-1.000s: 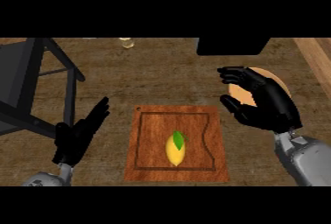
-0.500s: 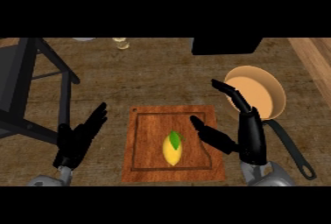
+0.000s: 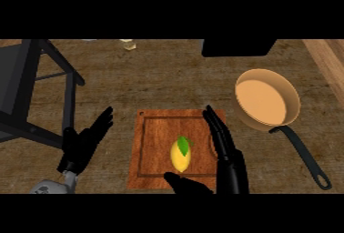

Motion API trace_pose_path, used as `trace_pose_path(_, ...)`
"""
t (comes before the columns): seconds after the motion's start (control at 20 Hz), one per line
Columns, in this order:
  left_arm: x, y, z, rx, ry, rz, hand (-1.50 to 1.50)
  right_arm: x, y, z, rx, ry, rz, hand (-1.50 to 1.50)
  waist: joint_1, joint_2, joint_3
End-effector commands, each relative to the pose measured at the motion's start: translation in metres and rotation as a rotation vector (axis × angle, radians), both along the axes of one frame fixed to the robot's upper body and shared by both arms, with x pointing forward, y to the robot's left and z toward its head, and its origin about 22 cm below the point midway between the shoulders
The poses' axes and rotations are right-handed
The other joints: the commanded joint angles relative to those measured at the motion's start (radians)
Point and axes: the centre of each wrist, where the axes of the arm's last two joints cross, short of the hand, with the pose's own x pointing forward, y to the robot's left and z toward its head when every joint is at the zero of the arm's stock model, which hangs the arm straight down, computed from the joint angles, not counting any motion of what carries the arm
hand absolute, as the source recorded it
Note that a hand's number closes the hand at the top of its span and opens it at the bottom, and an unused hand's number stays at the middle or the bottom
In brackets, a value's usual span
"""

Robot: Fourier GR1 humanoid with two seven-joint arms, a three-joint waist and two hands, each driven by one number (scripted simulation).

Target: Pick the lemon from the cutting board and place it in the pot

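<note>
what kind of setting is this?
Most likely a kitchen counter: a wooden cutting board carrying a lemon, with a long-handled pot to its right, all on a dark wood-grain top.

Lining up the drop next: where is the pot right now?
In the head view the pot sits on the counter right of the cutting board, beyond the right hand, its black handle pointing toward the lower right.

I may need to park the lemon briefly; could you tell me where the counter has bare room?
Free: the counter between the cutting board and the pot, and above the board. Crowded: the board itself, with the lemon and right hand; left hand flanks it.
</note>
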Motion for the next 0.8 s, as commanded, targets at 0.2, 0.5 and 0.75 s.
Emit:
trace_pose_path(0.2,-0.006,-0.005,-0.001,-0.021,-0.006,-0.033,0.00,0.004,0.024,0.054,0.035,0.292,-0.068,-1.50,0.037,0.007,0.003)
trace_pose_path(0.5,0.002,-0.017,-0.013,-0.007,-0.009,-0.039,0.00,0.027,0.035,0.032,-0.031,0.531,0.035,-1.50,0.043,0.015,0.004)
trace_pose_path(0.75,0.004,-0.003,-0.008,-0.001,-0.009,-0.051,0.00,0.028,0.040,-0.005,-0.162,0.664,0.079,-1.50,0.036,0.011,0.005)
